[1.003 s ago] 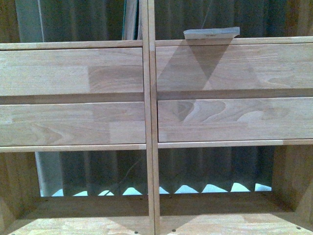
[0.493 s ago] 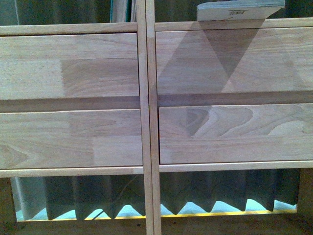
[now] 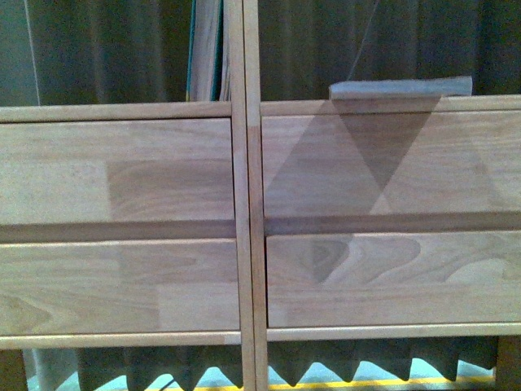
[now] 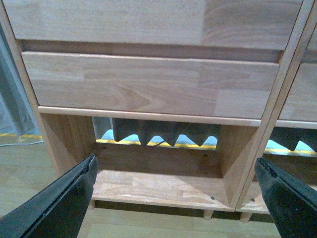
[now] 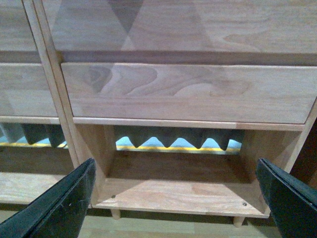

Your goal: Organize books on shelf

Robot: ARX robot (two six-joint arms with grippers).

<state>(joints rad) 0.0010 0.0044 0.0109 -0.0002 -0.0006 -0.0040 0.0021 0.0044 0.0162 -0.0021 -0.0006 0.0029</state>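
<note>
Cut off at the front view's top edge: upright books (image 3: 207,49). Edge-on only, cover hidden: flat book (image 3: 401,88).

Staged indoor room, light-wood shelf (image 3: 163,175), dark pleated curtain (image 3: 106,49) behind, yellow tape (image 4: 126,143), plank floor (image 4: 25,168)

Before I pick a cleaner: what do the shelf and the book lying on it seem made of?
The shelf looks like light wood, matt, with visible grain and glued-block seams. The book seems paper: a pale thin edge; cover finish unclear.
</note>
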